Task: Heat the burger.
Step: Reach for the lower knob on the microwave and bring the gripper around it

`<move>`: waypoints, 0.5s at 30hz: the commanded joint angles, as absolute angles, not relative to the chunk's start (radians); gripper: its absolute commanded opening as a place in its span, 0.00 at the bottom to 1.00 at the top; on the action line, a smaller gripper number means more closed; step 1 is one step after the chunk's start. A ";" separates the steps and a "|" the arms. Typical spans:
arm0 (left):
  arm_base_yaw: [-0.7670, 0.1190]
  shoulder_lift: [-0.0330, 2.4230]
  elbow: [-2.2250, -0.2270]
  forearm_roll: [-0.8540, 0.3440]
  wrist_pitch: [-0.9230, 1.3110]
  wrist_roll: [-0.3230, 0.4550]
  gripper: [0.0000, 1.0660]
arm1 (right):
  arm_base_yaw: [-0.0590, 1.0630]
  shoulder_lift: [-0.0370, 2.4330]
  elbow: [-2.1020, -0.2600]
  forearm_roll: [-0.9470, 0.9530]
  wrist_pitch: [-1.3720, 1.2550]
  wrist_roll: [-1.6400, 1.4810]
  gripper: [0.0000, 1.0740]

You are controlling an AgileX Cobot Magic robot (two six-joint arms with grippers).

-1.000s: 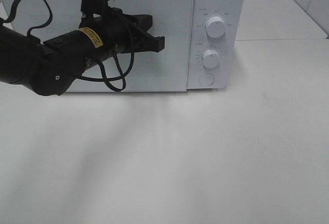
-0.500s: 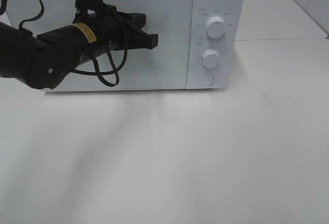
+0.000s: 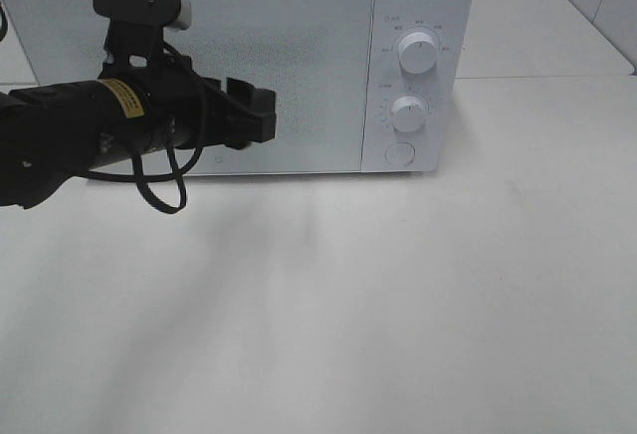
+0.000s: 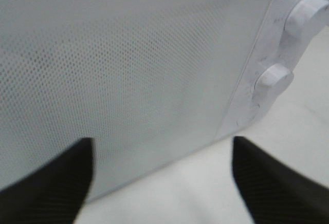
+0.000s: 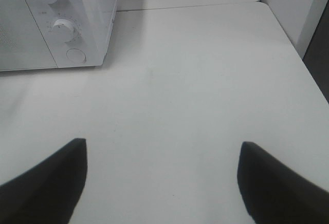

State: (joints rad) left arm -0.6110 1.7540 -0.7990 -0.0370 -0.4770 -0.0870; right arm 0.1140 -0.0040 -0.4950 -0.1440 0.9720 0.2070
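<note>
Currently, items in view:

1. Microwave point(image 3: 299, 56): white, at 12 o'clock end of tabletop point(image 3: 398, 305). Door shut, pale w/ fine dot mesh; interior not visible. Control panel on 3 o'clock side of door.
2. Upper dial point(image 3: 417, 52): white knob, top of panel.
3. Lower dial point(image 3: 408, 112): white knob, directly below upper dial.
4. Round button point(image 3: 399, 153): at panel base, below lower dial.
5. Left arm point(image 3: 60, 140): black, enters from 9 o'clock, lies across front of door. Yellow label point(image 3: 124, 99) on forearm; black cable point(image 3: 164, 190) loops beneath; wrist camera point(image 3: 144, 4) mounted on top.
6. Left gripper point(image 3: 261, 115): points toward 3 o'clock, level w/ middle of door, well short of panel. Wrist view: left gripper point(image 4: 162, 183) spread wide, nothing between fingers; door mesh fills most of view, both dials at the edge. Contact w/ door: cannot tell.
7. Right gripper point(image 5: 162, 183): seen in its own wrist view only; spread wide, holding nothing, over bare tabletop. Microwave panel seen far off at 11 o'clock of gripper.
8. Burger: not visible in any view; location cannot be told.
</note>
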 commanded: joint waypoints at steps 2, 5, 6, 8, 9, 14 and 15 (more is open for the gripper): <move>-0.620 1.684 -0.793 -0.041 -0.196 -0.098 0.93 | 0.108 -0.031 -0.492 -0.145 0.966 0.199 0.71; -0.620 1.631 -0.793 -0.041 -0.017 -0.098 0.93 | 0.108 -0.031 -0.492 -0.145 0.966 0.199 0.71; -0.620 1.631 -0.793 -0.041 -0.017 -0.098 0.93 | 0.108 -0.031 -0.492 -0.145 0.966 0.199 0.71; -0.620 1.584 -0.793 -0.048 0.106 -0.098 0.92 | 0.108 -0.031 -0.492 -0.145 0.966 0.199 0.71; -0.620 1.584 -0.793 -0.048 0.106 -0.098 0.92 | 0.108 -0.031 -0.492 -0.145 0.966 0.199 0.71; -0.620 1.497 -0.793 -0.049 0.297 -0.098 0.92 | 0.108 -0.031 -0.492 -0.145 0.966 0.199 0.71; -0.620 1.479 -0.793 -0.049 0.325 -0.098 0.92 | 0.108 -0.031 -0.492 -0.145 0.966 0.199 0.71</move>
